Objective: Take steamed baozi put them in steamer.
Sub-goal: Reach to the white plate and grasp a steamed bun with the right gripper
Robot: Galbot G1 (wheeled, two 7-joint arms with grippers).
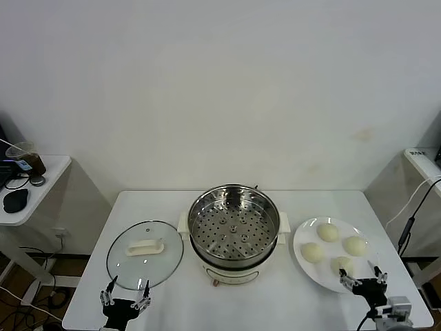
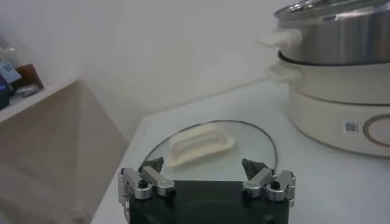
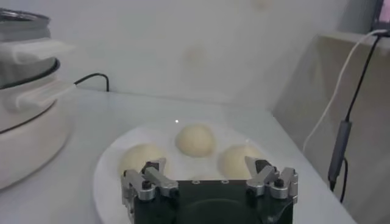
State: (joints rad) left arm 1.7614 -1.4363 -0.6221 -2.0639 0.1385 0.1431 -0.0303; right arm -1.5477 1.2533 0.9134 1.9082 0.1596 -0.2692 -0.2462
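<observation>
A plain white wall backs the white table [image 1: 138, 207] you are working at, with a low side shelf off to the robot's left. The steamer [image 1: 234, 233] stands at the middle of the table, its perforated basket uncovered and holding nothing, and its glass lid [image 1: 145, 254] lies flat beside it on the left. The four steamed baozi [image 1: 328, 232] all sit on the white plate [image 1: 302, 234] to the right of the steamer, so by the look of it no bun has been carried over and you are at the very first pick. Your right gripper [image 1: 362, 279] hangs at the near edge of the plate, just by the closest bun, jaws spread wide and holding nothing. Your left gripper [image 1: 125, 296] waits at the near rim of the lid, likewise spread and empty. The next move probably calls for lowering the right gripper around the nearest bun and closing gently, since the dough looks soft enough to dent.
</observation>
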